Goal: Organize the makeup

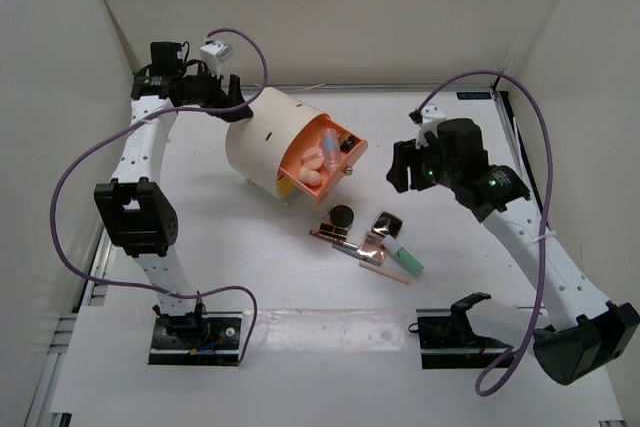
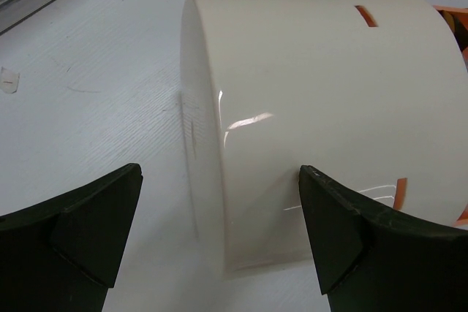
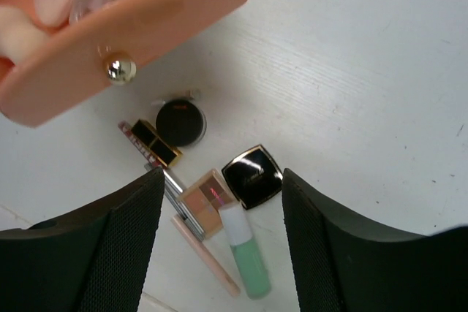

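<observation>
The left arm is reaching to the far left corner, elbow raised, its claw [image 1: 227, 97] hanging released at the closed back end of the cream cylinder [image 1: 262, 142]. In the left wrist view the two dark fingers [image 2: 88, 231] are spreading wide with the cylinder's rear edge between them; whether they are touching it cannot be told. The right arm is stretching in from the right, its claw [image 3: 217, 180] pointing down and also released, gripping nothing, hovering above the loose makeup.

The cylinder is lying on its side on the white worktop [image 1: 250, 267], its orange drawer [image 3: 153, 23] standing pulled out and holding peach sponges [image 1: 312, 169]. Just in front of the drawer, the rest of the makeup is lying in a tight cluster: a black round compact [image 3: 180, 122], a dark square compact [image 3: 252, 175], a rose-gold compact [image 3: 207, 193], a mint tube [image 3: 248, 261] and thin pencils [image 3: 208, 257], several touching one another.

Plain white walls [image 1: 330, 7] are enclosing the worktop, and purple cables [image 1: 75, 162] are looping off both arms.
</observation>
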Tool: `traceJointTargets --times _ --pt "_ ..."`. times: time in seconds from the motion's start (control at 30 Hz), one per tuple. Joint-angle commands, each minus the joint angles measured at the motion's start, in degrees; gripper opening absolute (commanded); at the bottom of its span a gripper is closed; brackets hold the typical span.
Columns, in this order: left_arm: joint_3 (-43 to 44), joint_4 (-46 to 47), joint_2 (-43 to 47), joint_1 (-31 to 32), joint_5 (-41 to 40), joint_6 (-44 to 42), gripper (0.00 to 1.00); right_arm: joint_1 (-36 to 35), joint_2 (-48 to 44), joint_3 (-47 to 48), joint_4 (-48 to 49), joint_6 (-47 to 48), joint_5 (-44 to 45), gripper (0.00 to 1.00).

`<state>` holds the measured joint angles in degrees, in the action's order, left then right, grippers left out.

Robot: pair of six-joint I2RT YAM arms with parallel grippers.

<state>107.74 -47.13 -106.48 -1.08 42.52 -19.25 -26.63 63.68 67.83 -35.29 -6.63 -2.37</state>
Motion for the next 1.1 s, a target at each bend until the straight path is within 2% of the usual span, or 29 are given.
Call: traceJointTargets --times 0.0,0.17,0.27,0.43,0.63,0.73,1.07 --pt "-0.5 -0.7 0.3 0.0 2.8 -2.2 0.98 0.6 -1.3 -3.1 0.5 3.3 -6.2 0.66" --pt "-2.1 0.4 1.5 0.0 3.2 -2.9 0.98 -2.2 4.2 -6.0 4.7 5.8 -16.2 0.63" --pt "-2.0 0.4 1.7 0.2 2.8 -2.6 0.98 -5.2 6.6 -4.8 6.8 9.9 -17.8 0.61" --pt "-2.2 0.7 1.5 0.0 2.8 -2.2 0.98 -8.5 13.7 1.0 8.2 12.6 -17.2 0.6" --pt "-2.4 1.1 1.0 0.0 3.0 -1.5 0.98 -9.2 20.0 6.5 11.9 11.5 -16.9 0.57" --pt "-2.5 1.4 1.0 0.0 2.5 -1.1 0.98 -9.2 21.0 8.5 10.3 11.8 -17.1 0.57" --pt "-2.6 2.1 0.7 0.0 1.6 -0.4 0.98 -9.2 18.2 4.1 10.3 11.1 -15.1 0.57"
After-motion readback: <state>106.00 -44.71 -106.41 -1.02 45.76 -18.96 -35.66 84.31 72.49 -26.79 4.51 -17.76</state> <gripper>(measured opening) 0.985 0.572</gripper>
